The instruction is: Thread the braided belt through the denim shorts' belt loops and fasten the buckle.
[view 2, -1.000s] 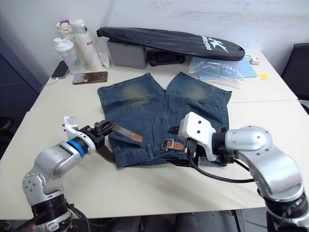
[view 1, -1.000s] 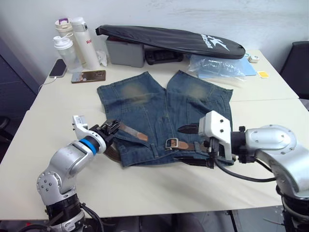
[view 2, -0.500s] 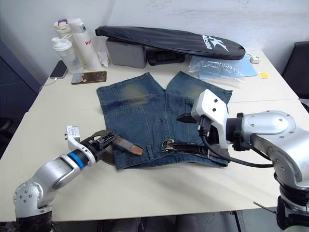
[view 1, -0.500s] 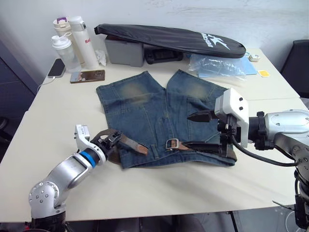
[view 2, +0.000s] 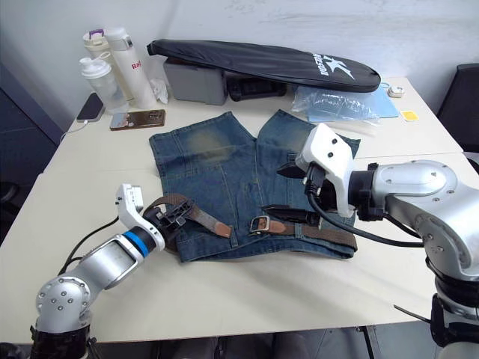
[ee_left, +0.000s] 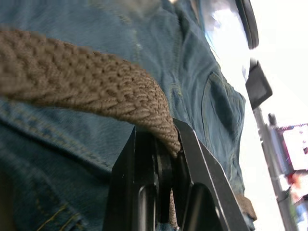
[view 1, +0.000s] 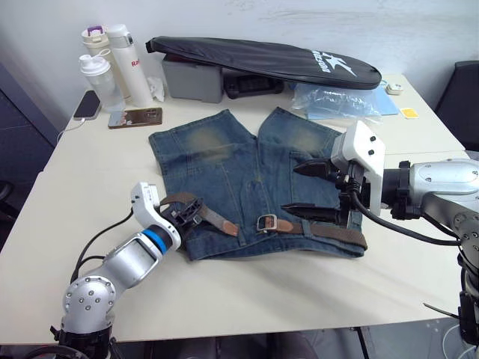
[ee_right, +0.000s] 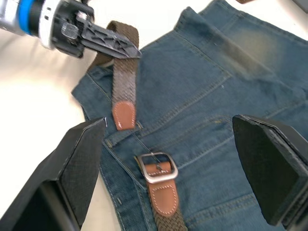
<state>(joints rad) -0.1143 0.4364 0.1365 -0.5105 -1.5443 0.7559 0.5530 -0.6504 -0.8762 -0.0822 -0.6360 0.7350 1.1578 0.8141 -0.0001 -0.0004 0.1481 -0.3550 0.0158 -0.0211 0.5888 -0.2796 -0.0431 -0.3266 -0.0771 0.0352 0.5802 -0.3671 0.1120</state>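
The denim shorts (view 1: 224, 164) lie flat on the table, waistband nearest me. The braided belt (view 1: 329, 233) runs along the right half of the waistband, and the buckle (view 1: 266, 222) lies near the middle. The belt's other end curls out past the shorts' left edge, and its leather tip (ee_right: 123, 115) rests on the denim a little left of the buckle (ee_right: 156, 167). My left gripper (view 1: 191, 209) is shut on this curled part (ee_left: 96, 86). My right gripper (view 1: 303, 189) hovers open over the shorts' right side, holding nothing. I cannot make out the belt loops clearly.
A long black zipped bag (view 1: 262, 60) lies over a grey box (view 1: 193, 78) at the back. Bottles (view 1: 101, 75) and two phones (view 1: 137, 117) stand at the back left, and a plastic bag (view 1: 333, 101) lies at the back right. Bare tabletop (view 1: 247, 292) runs along the near edge.
My left gripper has carried the belt end right, so its tip now lies nearer the buckle. My right gripper rose off the waistband earlier and has risen a little more since.
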